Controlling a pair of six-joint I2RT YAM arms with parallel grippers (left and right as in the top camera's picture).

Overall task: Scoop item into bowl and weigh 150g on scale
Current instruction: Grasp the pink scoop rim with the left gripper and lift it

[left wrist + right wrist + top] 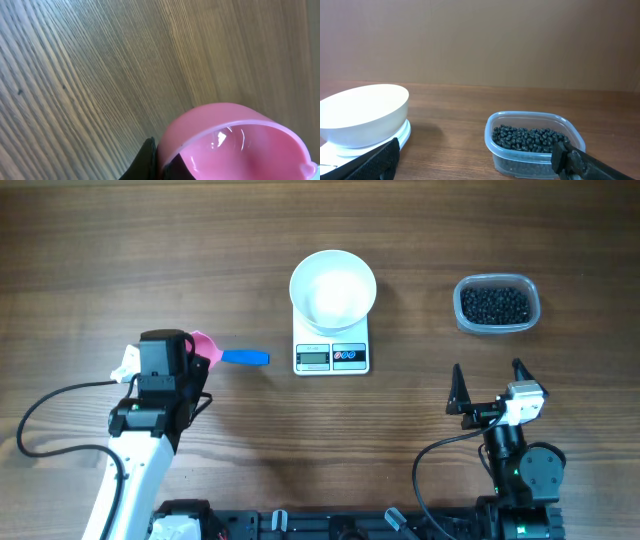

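Note:
The white bowl [333, 288] [362, 112] stands empty on the small white scale [332, 356] [404, 134] at the table's middle back. The item, black bead-like grains [494, 304] [527, 138], fills a clear plastic tub [531, 315] [540, 162] at the back right. A pink scoop [204, 342] [235, 140] with a blue handle [246, 358] is held up off the table, left of the scale. My left gripper [192, 352] [162, 164] is shut on the scoop's rim, one finger inside and one outside. My right gripper [490, 385] [477, 155] stands open, raised and well in front of the tub, holding nothing.
Bare wooden table [120, 250] stretches to the left and along the front between the two arms. A black cable [40, 420] loops by the left arm. A plain wall [480, 40] rises behind the table in the right wrist view.

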